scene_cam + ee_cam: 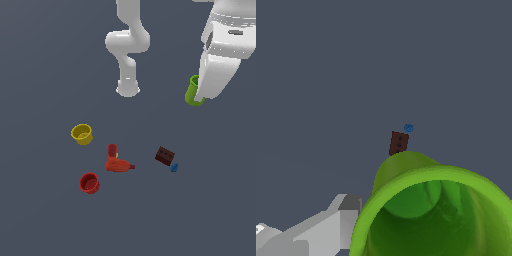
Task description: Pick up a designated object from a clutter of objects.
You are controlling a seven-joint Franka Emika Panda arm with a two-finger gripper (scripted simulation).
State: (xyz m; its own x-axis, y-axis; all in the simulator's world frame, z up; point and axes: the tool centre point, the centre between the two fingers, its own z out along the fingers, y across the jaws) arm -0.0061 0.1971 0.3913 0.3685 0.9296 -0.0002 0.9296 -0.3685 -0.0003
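A plain grey counter (40,60) carries the yellow cup (82,134), red cup (89,183), red drill toy (117,162) and brown box (164,156); the jaws pinch the lime-green cup (191,91), lifted above the clutter.

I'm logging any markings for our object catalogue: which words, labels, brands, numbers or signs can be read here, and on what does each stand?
None: no readable text in either view.
The dark brown box shows a few dark dots, not characters.
The lime-green round cup, yellow cup, red cup, red drill-shaped toy and tiny blue piece are plain.
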